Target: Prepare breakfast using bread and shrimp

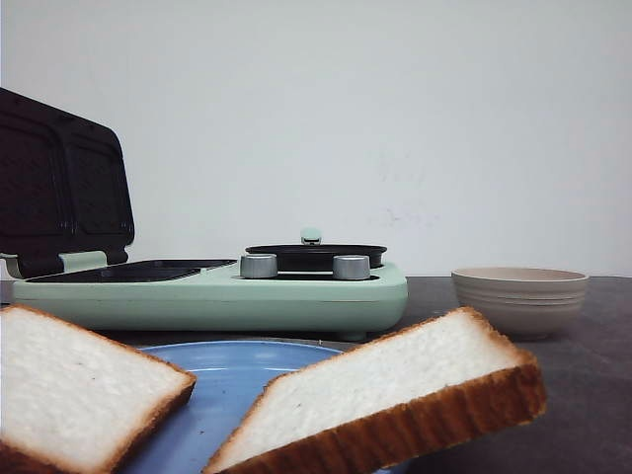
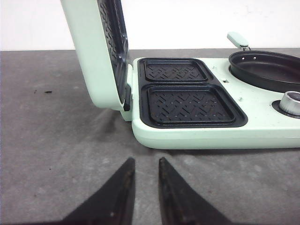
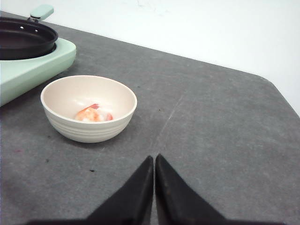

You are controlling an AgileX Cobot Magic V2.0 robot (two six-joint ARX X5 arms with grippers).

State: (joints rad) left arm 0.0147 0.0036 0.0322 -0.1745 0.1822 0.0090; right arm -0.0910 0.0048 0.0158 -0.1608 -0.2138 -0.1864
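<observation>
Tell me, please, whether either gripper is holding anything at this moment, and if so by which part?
Nothing is held. The left gripper has a narrow empty gap between its fingers, and the right gripper is closed on nothing. The bread lies on the plate.

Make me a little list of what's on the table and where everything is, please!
bread: two slices on the blue plate, nearest the camera
shrimp: inside the cream bowl, right of the cooker
cooker: green, lid open, grill plates bare
pan: black, on the cooker's right side
left gripper: slightly open, holding nothing
right gripper: shut, holding nothing
</observation>
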